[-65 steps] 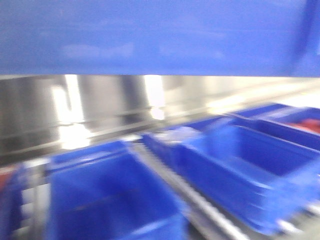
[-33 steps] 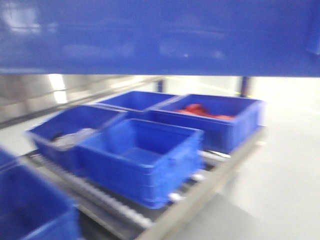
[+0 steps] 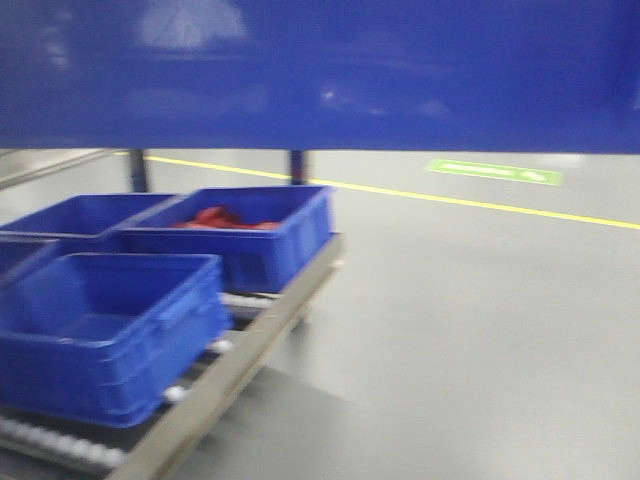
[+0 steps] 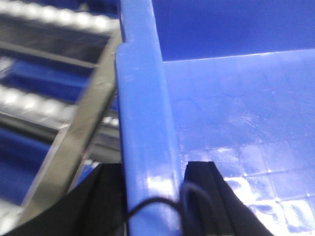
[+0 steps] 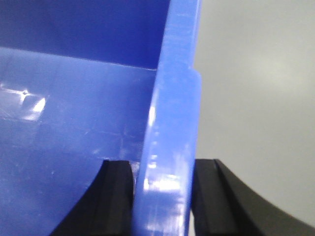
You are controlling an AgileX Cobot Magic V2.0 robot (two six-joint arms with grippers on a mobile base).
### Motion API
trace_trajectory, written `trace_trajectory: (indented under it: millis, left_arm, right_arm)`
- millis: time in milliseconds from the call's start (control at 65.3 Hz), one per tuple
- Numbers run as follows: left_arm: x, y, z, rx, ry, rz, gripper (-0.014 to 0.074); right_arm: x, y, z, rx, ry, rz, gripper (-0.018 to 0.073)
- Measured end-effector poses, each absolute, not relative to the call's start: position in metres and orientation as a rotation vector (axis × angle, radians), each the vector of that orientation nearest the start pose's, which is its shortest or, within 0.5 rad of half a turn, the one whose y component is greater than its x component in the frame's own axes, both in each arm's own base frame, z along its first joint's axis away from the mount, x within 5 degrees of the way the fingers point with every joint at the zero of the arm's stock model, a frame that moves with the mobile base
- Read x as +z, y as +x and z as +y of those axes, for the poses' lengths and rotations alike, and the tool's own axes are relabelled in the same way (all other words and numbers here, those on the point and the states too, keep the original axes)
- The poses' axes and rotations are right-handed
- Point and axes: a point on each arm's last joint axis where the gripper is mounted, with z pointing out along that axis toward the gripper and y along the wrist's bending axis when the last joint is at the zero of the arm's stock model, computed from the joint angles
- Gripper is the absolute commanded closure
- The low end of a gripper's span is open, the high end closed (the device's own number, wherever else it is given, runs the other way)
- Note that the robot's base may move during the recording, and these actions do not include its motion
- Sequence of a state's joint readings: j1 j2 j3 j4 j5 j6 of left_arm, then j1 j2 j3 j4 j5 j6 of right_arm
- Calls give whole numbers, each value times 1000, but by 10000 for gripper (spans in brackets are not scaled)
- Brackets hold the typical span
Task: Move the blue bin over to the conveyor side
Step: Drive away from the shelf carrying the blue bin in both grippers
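Floor point(image 3: 480, 320): bare grey, crossed by a yellow line point(image 3: 480, 203). It fills the right of the blurred front view.
Blue bin point(image 3: 320, 75): held aloft. Its glossy wall spans the whole top of the front view, clear of every surface. Both wrist views show its inside as bare where visible.
Rack point(image 3: 240, 355): steel-railed with rollers, low on the left. It carries other blue crates, among them one with red contents point(image 3: 270, 245).
Conveyor: not in view, so the drop point cannot be located from here.
Risk, blocked sight: the bin wall hides what lies straight ahead at its own height. A misjudged approach could strike something unseen.
Risk, slip: the bin hangs from two narrow pinches on a glossy rim point(image 4: 145, 108). A jolt, or the arms drawing apart or together, could work one side loose and tip the bin.
Risk, collision: the left wrist view shows the rack rails just beside the bin's left wall. A swing that way could clip them.
Risk, snag: a thin black cable point(image 4: 147, 202) loops across the rim at the left pinch.
Left gripper point(image 4: 155, 169): reaches over the left rim. The jaws are clamped on it, with one finger point(image 4: 202, 182) inside the bin and the other outside.
Right gripper point(image 5: 162, 167): mirrors this, pinched on the right rim with grey floor beyond.
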State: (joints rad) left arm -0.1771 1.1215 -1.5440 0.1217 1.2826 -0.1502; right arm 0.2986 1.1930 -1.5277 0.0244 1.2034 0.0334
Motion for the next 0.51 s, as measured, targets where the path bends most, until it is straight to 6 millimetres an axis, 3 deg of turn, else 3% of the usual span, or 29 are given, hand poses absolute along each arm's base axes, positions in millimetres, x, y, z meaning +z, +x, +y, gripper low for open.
trace_trajectory:
  millis: [505]
  left_arm:
    - [473, 184, -22, -9, 14, 2335, 613]
  right_arm:
    - [458, 206, 66, 193, -313, 2339, 638]
